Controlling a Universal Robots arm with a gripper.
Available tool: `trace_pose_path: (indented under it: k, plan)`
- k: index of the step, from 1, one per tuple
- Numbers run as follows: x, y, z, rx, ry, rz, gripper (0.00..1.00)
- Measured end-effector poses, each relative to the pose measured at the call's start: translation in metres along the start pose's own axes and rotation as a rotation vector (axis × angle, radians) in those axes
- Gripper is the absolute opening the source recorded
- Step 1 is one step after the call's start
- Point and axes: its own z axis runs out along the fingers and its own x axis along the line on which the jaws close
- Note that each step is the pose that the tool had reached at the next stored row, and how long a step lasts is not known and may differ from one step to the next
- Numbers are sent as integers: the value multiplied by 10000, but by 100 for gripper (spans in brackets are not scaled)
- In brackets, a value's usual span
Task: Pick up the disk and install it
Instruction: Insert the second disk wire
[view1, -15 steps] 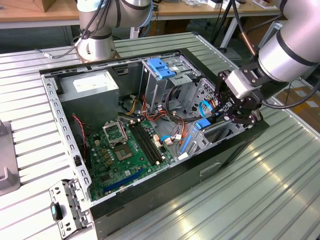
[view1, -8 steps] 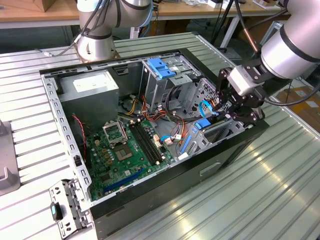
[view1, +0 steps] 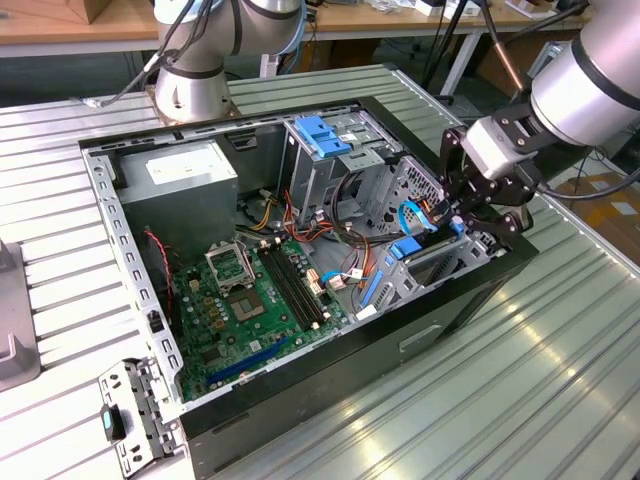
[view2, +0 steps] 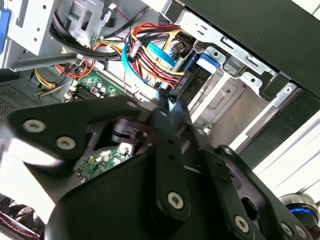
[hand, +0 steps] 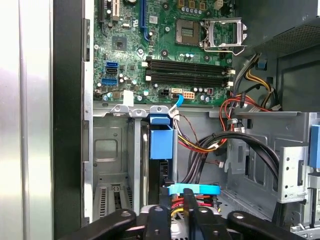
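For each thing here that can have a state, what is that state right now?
Black computer case: lying on its side, side panel off, interior exposed.
Blue-framed dark disk: standing on edge in the grey metal drive bay.
Black robot gripper: at the bay, over the disk; fingers unclear.
Silver processor socket latch: raised, socket open.

Arm is seen entering from 2 o'clock in the exterior view; gripper (view1: 478, 205) is angled down toward 8 o'clock, jaws drawn together.

Exterior view overlooks the computer case (view1: 300, 250); wrist views peer inside.
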Motion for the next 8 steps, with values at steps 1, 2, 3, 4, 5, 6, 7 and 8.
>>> trace_pose_path:
  k: [1,2,3,4,5,6,7,8]
  plan:
    - [1,-4,4,-9,-2,0,15]
    - [3,-9,14,-33,0,7,10]
    - [5,-12,18,-48,1,12,10]
    - [6,-19,25,-68,2,17,10]
    - [11,-28,29,-83,2,20,10]
    - [15,-41,33,-99,0,25,10]
    - [16,-47,35,-106,1,26,10]
    - [17,-53,37,-115,1,28,10]
